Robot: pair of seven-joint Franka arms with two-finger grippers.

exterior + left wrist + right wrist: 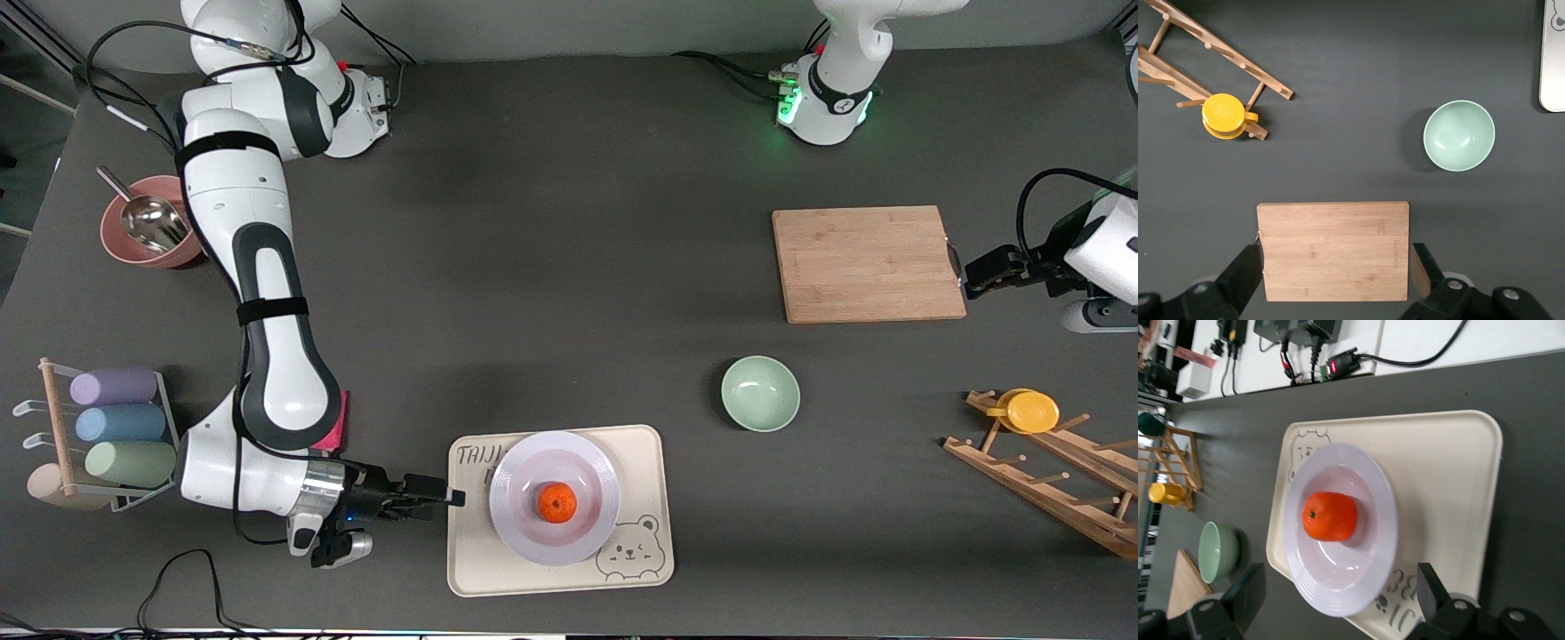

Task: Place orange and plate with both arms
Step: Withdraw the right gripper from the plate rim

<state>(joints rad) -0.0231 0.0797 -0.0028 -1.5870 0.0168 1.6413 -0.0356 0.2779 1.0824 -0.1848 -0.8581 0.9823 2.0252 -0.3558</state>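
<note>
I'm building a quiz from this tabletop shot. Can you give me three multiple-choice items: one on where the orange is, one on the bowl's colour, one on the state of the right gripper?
1. Where is the orange?
A. On the cutting board
B. On the plate
C. In the bowl

2. What colour is the bowl between the tray and the cutting board?
A. Mint green
B. Red
C. Black

3. What state is the right gripper in?
A. Shut on the orange
B. Shut on the plate
C. Open, holding nothing

Key: 1 B, the orange sits in the centre of the plate, which rests on the tray. 2 A, front and left wrist views show it pale green. 3 C, its fingers stand apart at the tray's edge, empty.
</note>
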